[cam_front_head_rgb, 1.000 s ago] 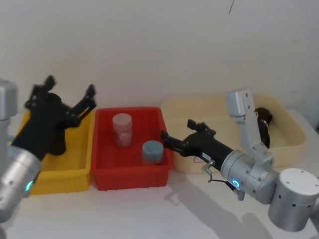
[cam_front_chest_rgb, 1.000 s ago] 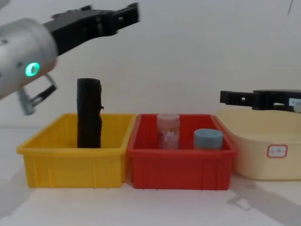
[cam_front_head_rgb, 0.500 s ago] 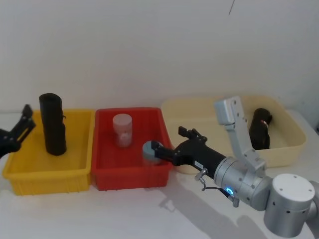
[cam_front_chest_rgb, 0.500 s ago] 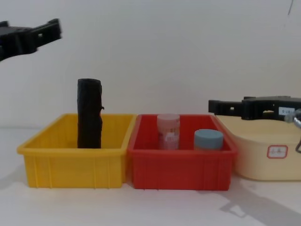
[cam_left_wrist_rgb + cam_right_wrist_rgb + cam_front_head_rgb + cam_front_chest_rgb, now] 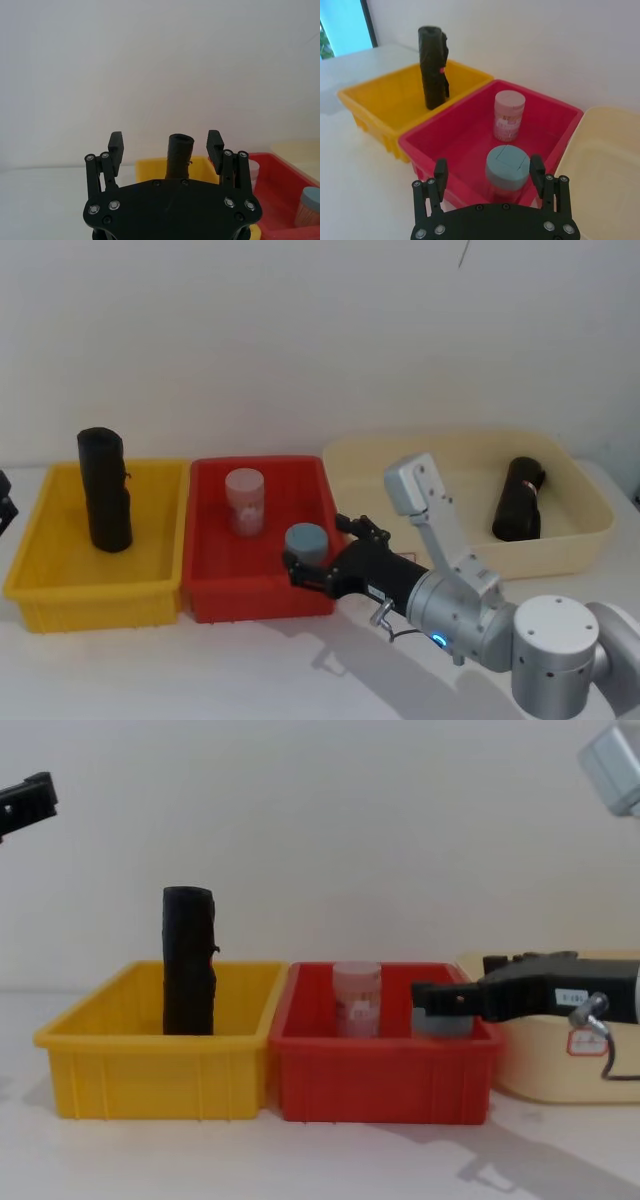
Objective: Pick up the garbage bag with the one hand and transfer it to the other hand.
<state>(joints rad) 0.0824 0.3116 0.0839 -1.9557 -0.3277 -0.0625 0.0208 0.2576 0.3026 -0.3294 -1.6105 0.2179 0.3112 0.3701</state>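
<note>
No word or number can be read anywhere. The cream plastic tub (image 5: 540, 1072) has a small white label with a red edge (image 5: 587, 1041) on its front. A little white sticker (image 5: 572, 997) sits on the black right gripper (image 5: 425, 999). The pale pink plastic jar (image 5: 357, 1003) wears a printed band (image 5: 508, 128). The marks on all three are too tiny to make out.
</note>
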